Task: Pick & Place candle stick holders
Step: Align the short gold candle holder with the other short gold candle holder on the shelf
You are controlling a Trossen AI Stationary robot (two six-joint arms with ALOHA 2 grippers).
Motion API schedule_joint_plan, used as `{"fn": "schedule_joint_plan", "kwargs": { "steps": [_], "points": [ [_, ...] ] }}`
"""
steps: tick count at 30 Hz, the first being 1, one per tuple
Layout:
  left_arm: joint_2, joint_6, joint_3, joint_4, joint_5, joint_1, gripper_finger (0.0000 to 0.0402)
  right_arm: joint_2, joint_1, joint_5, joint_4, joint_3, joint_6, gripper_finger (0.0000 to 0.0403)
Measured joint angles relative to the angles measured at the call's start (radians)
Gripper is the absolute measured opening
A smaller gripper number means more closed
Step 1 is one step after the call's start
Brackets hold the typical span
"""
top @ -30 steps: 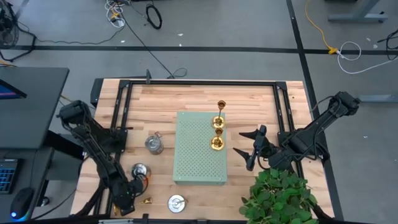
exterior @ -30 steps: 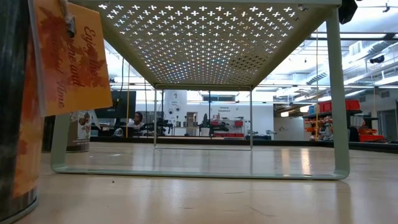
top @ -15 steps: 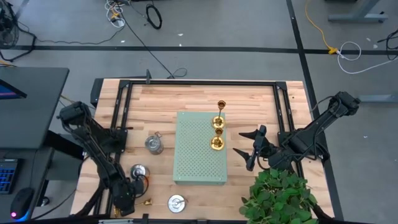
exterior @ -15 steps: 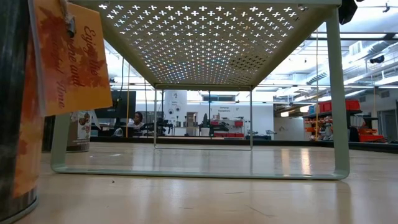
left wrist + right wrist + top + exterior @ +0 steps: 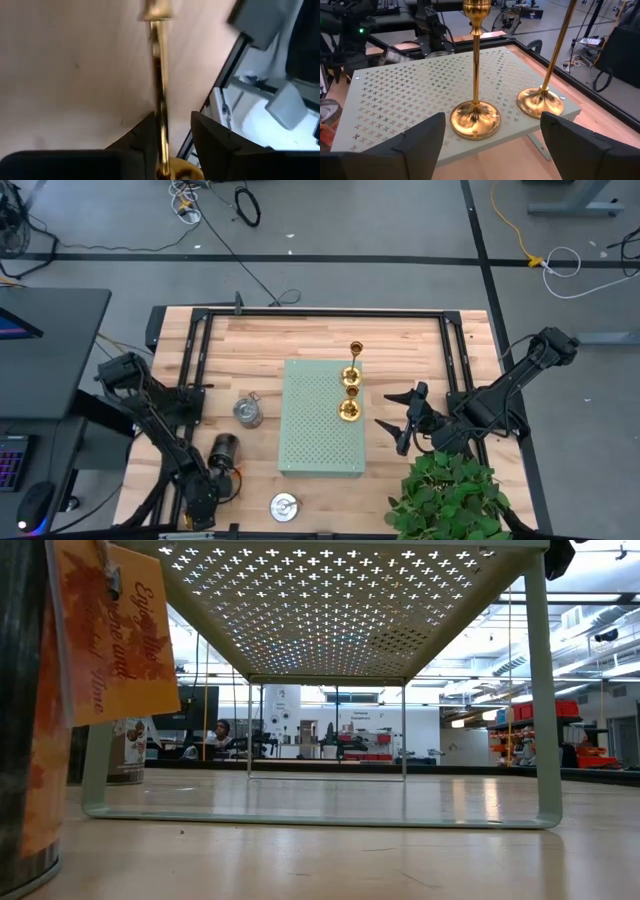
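Observation:
Two tall gold candle stick holders [image 5: 350, 410] [image 5: 352, 375] stand by their round bases on the pale green perforated board [image 5: 322, 420]; they also show in the right wrist view [image 5: 476, 120] [image 5: 540, 102]. A third gold holder [image 5: 159, 90] is in my left gripper [image 5: 207, 488] at the table's near left; in the high view the gripper hides it. Three squat silver holders [image 5: 248, 411] [image 5: 224, 448] [image 5: 285, 505] sit on the table left of the board. My right gripper [image 5: 395, 418] is open and empty just right of the board. My left gripper has the gold holder's slender stem [image 5: 161, 130] between its two fingers [image 5: 142, 147]. The stem runs along the fingers and out past their tips to the cup end [image 5: 156, 10]. The round base [image 5: 177, 174] sits far back between them. The picture's edge cuts off the exact place of contact.
A potted green plant [image 5: 450, 498] stands at the near right, close to my right arm; a silver holder with an orange tag [image 5: 110, 630] fills the low view's left. A black frame [image 5: 200, 320] runs around the table. An orange tag [image 5: 236, 475] lies by my left gripper.
My left gripper has moved down a little at the near left. The gold holder's tip, which lay on the table beside the gripper, no longer shows there. The silver holder nearest the gripper now looks darker and tilted.

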Motion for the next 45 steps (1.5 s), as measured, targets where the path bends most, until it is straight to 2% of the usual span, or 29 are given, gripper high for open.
{"fn": "schedule_joint_plan", "kwargs": {
  "steps": [4,8,9,17,23,28,31,35,39,43,45],
  "points": [
    [0.033,0.005,0.003,-0.004,0.078,0.011,0.0096,0.000,0.000,0.000,0.000,0.000,0.000,0.0332],
    [0.026,0.048,-0.002,0.005,0.071,0.015,0.0024,0.000,0.000,0.001,0.000,0.000,0.000,0.0332],
    [0.024,0.055,-0.001,0.002,0.069,0.015,0.0016,0.000,0.000,0.000,0.000,0.000,0.000,0.0332],
    [0.013,0.058,0.008,-0.035,0.059,0.020,0.0015,0.000,0.000,0.000,0.000,0.000,0.000,0.0332],
    [-0.067,0.069,0.008,-0.057,0.011,0.037,0.0015,0.000,0.000,0.000,0.001,0.000,0.000,0.0332],
    [-0.155,0.084,0.072,-0.297,-0.008,0.036,0.0015,0.000,0.000,-0.007,0.001,0.000,0.000,0.0332],
    [-0.203,0.120,0.154,-0.453,-0.045,0.036,0.0015,0.000,0.000,-0.060,0.001,0.000,-0.029,0.0332],
    [-0.256,0.175,0.307,-0.704,-0.203,0.036,0.0015,0.000,0.000,-0.130,0.001,0.000,-0.064,0.0332],
    [-0.274,0.272,0.476,-0.930,-0.474,0.036,0.0015,0.000,0.000,-0.157,0.010,0.000,-0.081,0.0332],
    [-0.276,0.462,0.589,-0.996,-0.756,0.038,0.0015,0.000,0.000,-0.176,0.030,0.000,-0.080,0.0332],
    [-0.276,0.562,0.623,-0.997,-0.852,0.051,0.0015,0.000,0.000,-0.203,0.046,0.000,-0.088,0.0332]
  ]
}}
